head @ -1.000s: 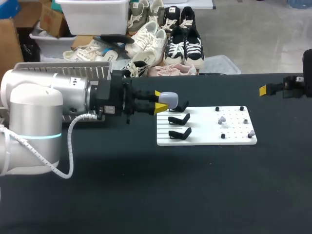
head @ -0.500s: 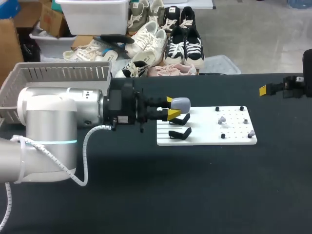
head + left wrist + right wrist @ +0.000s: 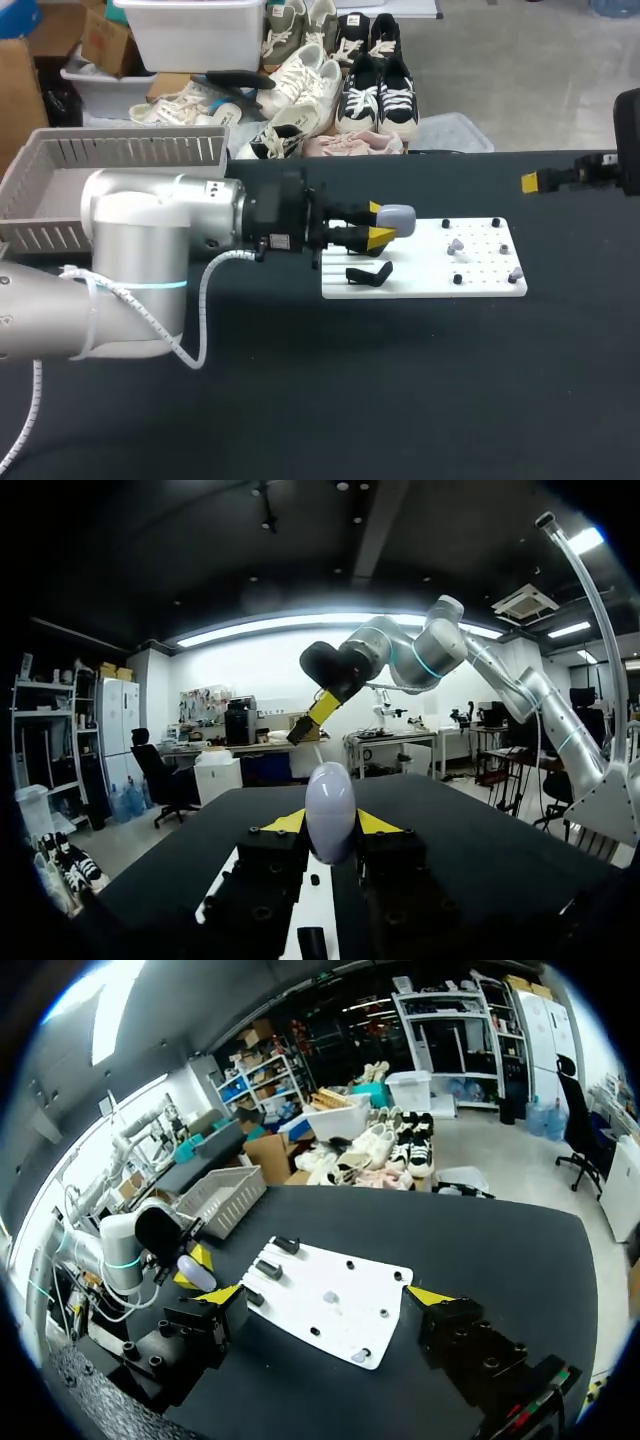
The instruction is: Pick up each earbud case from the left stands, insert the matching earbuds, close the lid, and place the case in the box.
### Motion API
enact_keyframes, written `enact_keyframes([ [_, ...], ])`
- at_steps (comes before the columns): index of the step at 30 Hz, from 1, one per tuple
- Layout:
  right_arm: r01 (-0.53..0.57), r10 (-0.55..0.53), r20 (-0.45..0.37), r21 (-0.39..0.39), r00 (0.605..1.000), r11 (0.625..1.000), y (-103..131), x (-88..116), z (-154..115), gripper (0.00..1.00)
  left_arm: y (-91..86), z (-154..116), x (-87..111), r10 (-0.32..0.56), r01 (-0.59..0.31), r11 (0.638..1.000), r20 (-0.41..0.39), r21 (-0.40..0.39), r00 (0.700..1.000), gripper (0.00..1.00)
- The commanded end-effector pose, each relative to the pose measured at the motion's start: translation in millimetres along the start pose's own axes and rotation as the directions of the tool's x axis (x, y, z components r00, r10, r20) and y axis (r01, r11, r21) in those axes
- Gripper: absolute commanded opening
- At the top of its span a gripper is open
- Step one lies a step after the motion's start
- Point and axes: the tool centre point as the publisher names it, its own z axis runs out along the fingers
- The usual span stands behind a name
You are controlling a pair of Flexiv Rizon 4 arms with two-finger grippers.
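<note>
The left hand grips a pale grey case, its yellow fingertips pressed on two opposite sides. The left wrist view shows this best: the left hand has the case standing on end, rounded top up, with a tip touching each flank. The head view adds what that view cannot: the case hangs clear above the left part of a white board, over the stands. Only the nearest one is plain there, the rest being hidden behind the hand. The right wrist view shows three black stands in a row along that end of the board, with the case just beside them.

The right hand is open, fingers spread wide, and the board lies ahead between them. In the head view the right hand shows only one yellow tip just beyond the board's far right corner. The left wrist view sees the right arm raised across the counter.

Two small grey earbuds sit among black pegs on the board's right half; the right wrist view shows the earbuds only as specks. The grey slatted box stands at the far left of the counter.
</note>
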Motion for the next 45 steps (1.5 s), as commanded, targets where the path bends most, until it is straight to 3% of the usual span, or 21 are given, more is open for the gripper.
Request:
enact_keyframes([
  [1, 0.028, -0.028, 0.005, 0.006, 1.000, 1.000, 26, 6, -19, 1.00, 4.7, 5, 4.3, -0.005, 0.005, 0.999, 0.002, 0.047, 1.000, 0.00],
  [11, 0.150, -0.149, -0.029, 0.031, 0.988, 0.988, 77, 10, -17, 1.00, 5.9, 8, 7.4, -0.011, 0.011, 0.999, 0.009, 0.042, 1.000, 0.00],
  [21, 0.214, -0.210, -0.079, 0.048, 0.975, 0.976, 108, 25, -6, 1.00, 9.2, 5, 10.6, -0.004, 0.004, 1.000, 0.001, 0.017, 1.000, 0.00],
  [45, 0.230, -0.216, -0.177, 0.062, 0.960, 0.971, 128, 38, 28, 1.00, 15.4, 2, 16.3, 0.055, -0.055, 0.998, -0.013, -0.035, 0.998, 0.00],
])
